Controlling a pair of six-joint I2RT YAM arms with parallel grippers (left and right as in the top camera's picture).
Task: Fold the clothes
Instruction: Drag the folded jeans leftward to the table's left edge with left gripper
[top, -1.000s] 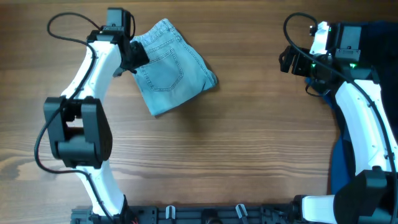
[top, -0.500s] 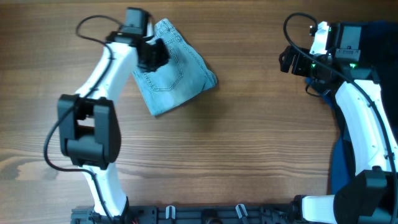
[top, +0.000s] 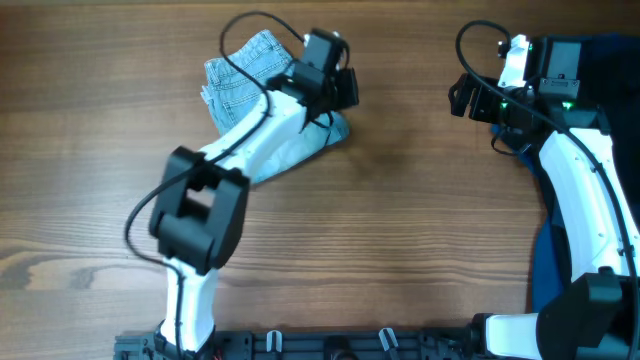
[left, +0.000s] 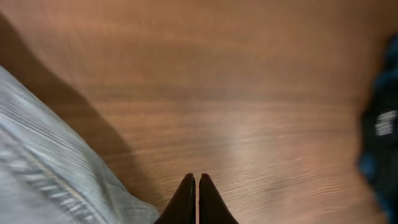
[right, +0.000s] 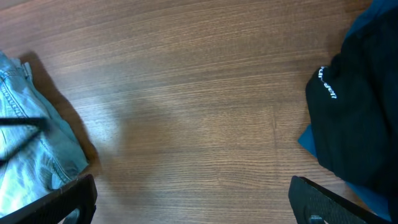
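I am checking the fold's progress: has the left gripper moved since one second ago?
Yes. In the overhead view the left gripper has swung rightward across the denim shorts, toward the unmoved right gripper.

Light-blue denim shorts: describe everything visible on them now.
The faded light-blue denim shorts lie in a folded, rumpled bundle on the left-of-centre part of the brown wooden table. Stitched seams and a hem show, and the cloth looks soft. The left arm crosses over the middle, hiding it. The shut left gripper sits just off one edge, apparently holding none.
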